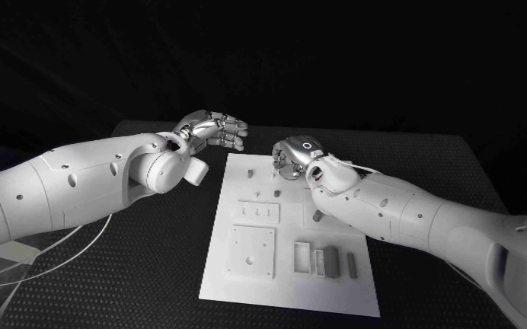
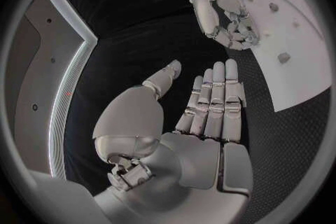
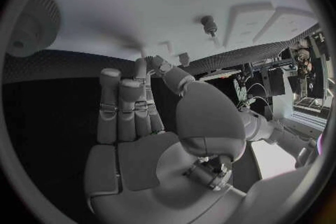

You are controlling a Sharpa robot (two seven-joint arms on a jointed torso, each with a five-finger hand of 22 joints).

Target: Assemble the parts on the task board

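Observation:
The white task board (image 1: 288,298) lies lengthwise in the middle of the black table. Small grey parts stand at its far end (image 1: 250,171), and two grey bars (image 1: 332,262) sit in slots near its front. My left hand (image 1: 214,129) hovers beside the board's far left corner, fingers straight, palm (image 2: 203,117) empty. My right hand (image 1: 295,155) is over the board's far end, fingers pointing down at it. In the right wrist view its palm (image 3: 140,123) is bare, and its thumb tip lies close to a small grey part (image 3: 183,59). A peg (image 3: 208,22) stands further off.
A raised square plate (image 1: 253,251) and a smaller block (image 1: 258,212) take up the board's left half. White cables (image 1: 66,249) trail over the table at the left. In the left wrist view, the right hand (image 2: 227,22) hangs at the board's edge (image 2: 301,84).

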